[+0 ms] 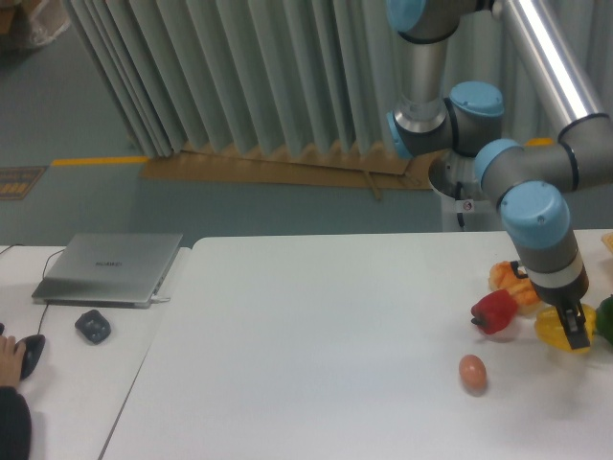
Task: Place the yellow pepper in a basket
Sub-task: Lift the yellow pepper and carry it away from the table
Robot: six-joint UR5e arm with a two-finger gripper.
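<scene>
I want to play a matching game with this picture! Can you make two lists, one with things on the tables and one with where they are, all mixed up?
Things:
1. egg
2. yellow pepper
3. laptop
4. red pepper

Places:
A. shut, at the far left, on the other table
B. at the gripper, between its fingers
C. alone, nearest the front edge
D. just left of the yellow pepper

Pairs: 1-C, 2-B, 3-A, 4-D

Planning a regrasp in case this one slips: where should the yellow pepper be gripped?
Across the yellow pepper's rounded body, coming from above as the gripper does: the red pepper crowds its left side and a green item its right.
</scene>
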